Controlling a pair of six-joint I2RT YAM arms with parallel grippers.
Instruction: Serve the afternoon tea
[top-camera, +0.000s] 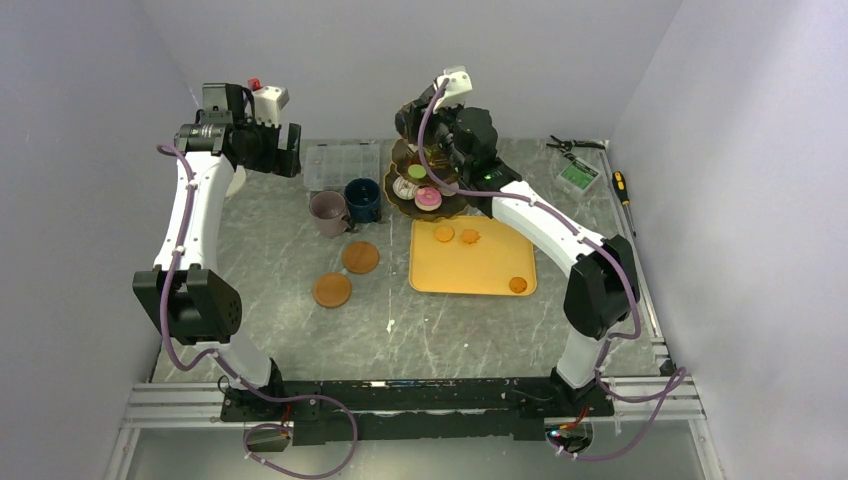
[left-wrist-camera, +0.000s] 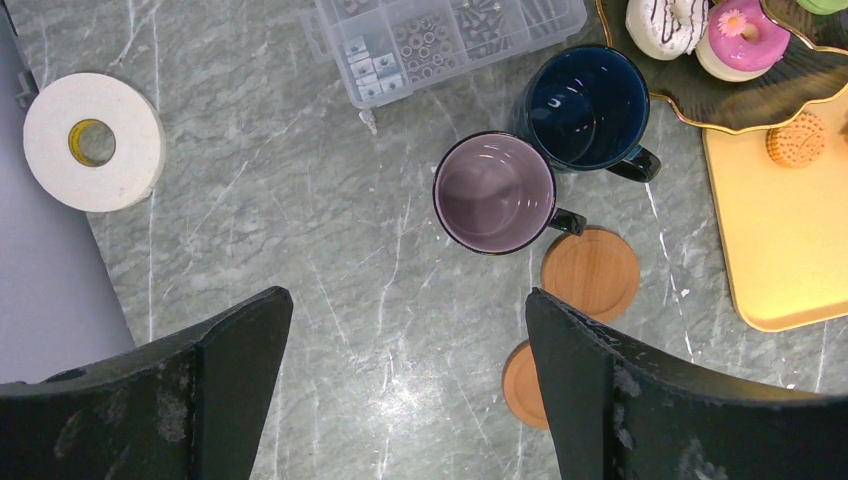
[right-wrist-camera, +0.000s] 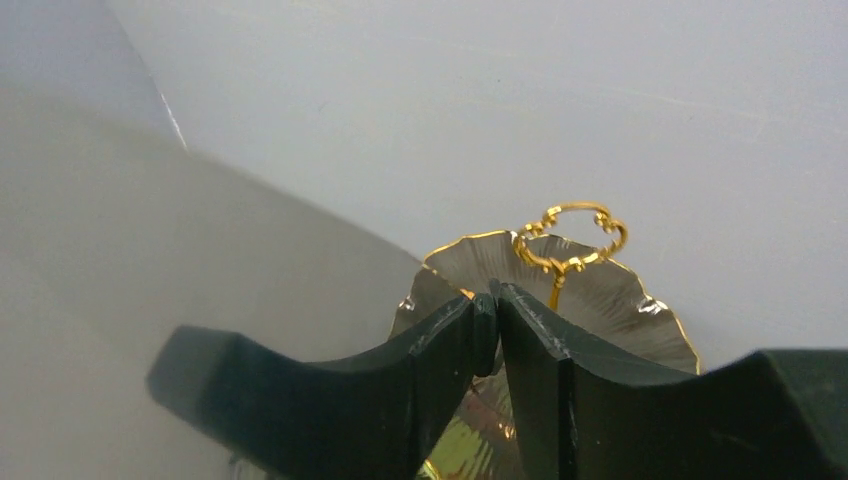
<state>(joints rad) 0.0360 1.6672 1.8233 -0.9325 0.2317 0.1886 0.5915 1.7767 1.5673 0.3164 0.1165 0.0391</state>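
left arm (top-camera: 190, 205) raised at far left | left gripper (left-wrist-camera: 408, 300) angled down, jaws wide apart | right arm (top-camera: 540, 225) stretched forward | right gripper (right-wrist-camera: 495, 295) fingertips basically touching

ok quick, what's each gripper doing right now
Left gripper: open, holding nothing.
Right gripper: fingertips look closed, nothing seen between them, by the top of the stand.

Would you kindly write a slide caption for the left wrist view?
Open left gripper above mauve mug and navy mug, beside two bare brown coasters.
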